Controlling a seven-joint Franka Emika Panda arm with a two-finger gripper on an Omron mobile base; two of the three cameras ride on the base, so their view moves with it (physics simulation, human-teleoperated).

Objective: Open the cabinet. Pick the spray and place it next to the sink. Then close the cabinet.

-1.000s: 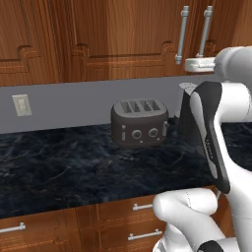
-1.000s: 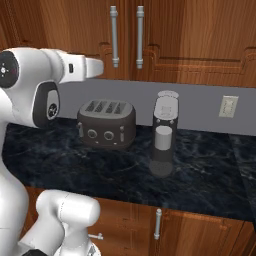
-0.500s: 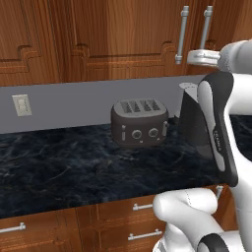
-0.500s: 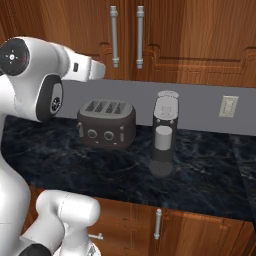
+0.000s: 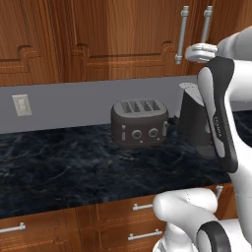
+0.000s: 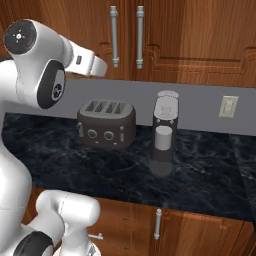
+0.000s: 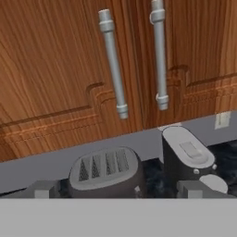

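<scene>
Left base view: the cabinet (image 5: 118, 39) hangs above the grey backsplash, doors closed, with two vertical silver bar handles (image 5: 183, 34) side by side at upper right. A dark four-slot toaster (image 5: 140, 122) stands on the black marble counter (image 5: 59, 172); a dark coffee machine (image 5: 193, 118) is just to its right, partly behind the arm. A wall outlet (image 5: 21, 105) sits on the backsplash at left. Drawers (image 5: 123, 216) run below the counter.

Right base view: the arm's forearm reaches up toward the handles (image 6: 114, 36). Toaster (image 6: 106, 123) and coffee machine (image 6: 165, 131) stand near each other on the counter (image 6: 200, 175).

Hand view: both finger tips (image 7: 40, 190) show at the bottom, far apart; the gripper (image 7: 118, 190) is wide open and holds nothing. It faces the closed cabinet doors (image 7: 55, 69), apart from the handles (image 7: 113, 65).
</scene>
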